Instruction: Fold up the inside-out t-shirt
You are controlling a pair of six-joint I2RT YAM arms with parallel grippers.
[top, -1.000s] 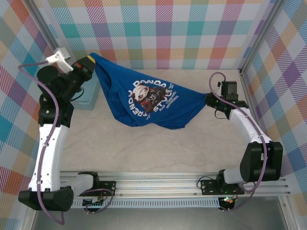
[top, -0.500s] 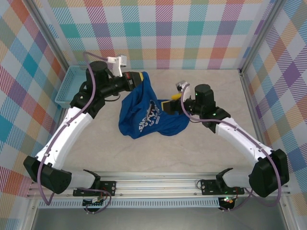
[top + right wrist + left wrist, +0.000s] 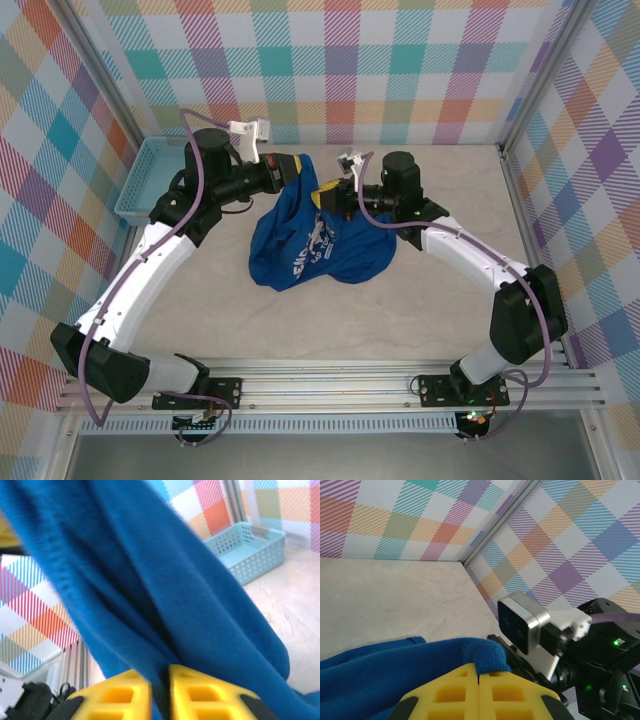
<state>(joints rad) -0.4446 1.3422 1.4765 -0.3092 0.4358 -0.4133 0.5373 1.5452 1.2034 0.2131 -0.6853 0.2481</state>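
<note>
No fold is done yet. The t-shirt (image 3: pixel 315 240) droops in a bunch onto the bench (image 3: pixel 440 310), in the middle, toward the far side. My left tool (image 3: pixel 292 168) pinches its cloth tight. My right tool (image 3: pixel 333 196), just beside it, pinches cloth too. A second ago they held the t-shirt stretched wide, far apart.

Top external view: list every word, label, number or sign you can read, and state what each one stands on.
White lettering printed on the crumpled royal-blue cloth t-shirt: there, but too small and too folded to read.
Light blue plastic mesh basket: no text can be made out on it.
Readable texts: none.
</note>
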